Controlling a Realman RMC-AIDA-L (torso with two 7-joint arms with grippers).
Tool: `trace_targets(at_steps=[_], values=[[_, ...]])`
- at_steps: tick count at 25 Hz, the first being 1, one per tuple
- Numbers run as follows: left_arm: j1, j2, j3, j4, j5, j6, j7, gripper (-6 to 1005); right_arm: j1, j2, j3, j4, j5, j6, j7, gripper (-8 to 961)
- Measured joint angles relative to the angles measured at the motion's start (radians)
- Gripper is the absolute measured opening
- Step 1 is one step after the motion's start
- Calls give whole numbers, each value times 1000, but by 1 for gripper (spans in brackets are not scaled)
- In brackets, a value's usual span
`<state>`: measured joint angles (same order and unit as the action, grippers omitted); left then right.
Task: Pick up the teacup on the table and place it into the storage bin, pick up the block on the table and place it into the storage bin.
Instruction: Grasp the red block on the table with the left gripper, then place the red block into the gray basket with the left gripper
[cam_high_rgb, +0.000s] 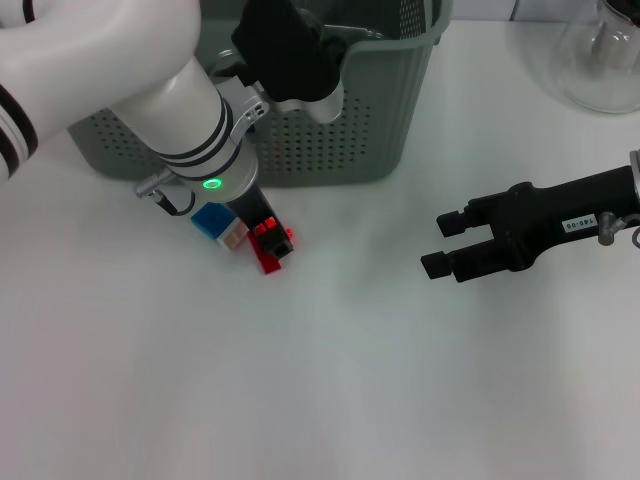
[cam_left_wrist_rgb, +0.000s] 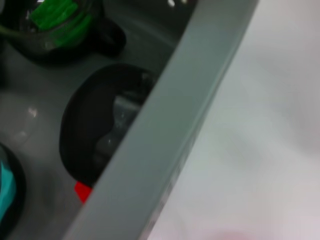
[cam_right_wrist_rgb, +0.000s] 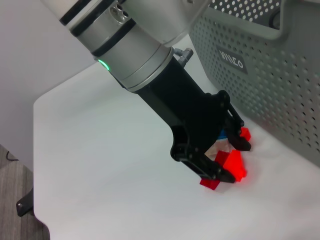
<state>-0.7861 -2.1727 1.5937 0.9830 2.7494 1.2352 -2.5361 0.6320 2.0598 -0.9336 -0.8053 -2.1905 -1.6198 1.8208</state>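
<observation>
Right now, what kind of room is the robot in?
Probably a robot test lab: a plain white table, a grey-green perforated plastic storage bin, and small red, blue and white toy blocks under the left claw.

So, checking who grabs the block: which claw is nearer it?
Left. The left claw is down at the block on the table; the right claw hovers well off to its side.

The white table (cam_high_rgb: 330, 400) filled the scene. Past its rounded corner, grey floor (cam_right_wrist_rgb: 12, 185) showed below a pale wall (cam_right_wrist_rgb: 30, 50).
</observation>
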Motion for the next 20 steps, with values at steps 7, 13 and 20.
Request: trace_targets(at_steps=[7, 13, 20], values=[[1, -1, 0, 5, 4, 11, -1, 498, 0, 0, 0, 0, 0, -1, 0, 796], [27, -1, -2, 89, -7, 61, -3, 404, -1, 0, 1, 0, 0, -4, 0, 796], [165, -1, -70, 425, -161, 305, 26, 404, -6, -9, -2, 0, 0, -8, -1, 795]])
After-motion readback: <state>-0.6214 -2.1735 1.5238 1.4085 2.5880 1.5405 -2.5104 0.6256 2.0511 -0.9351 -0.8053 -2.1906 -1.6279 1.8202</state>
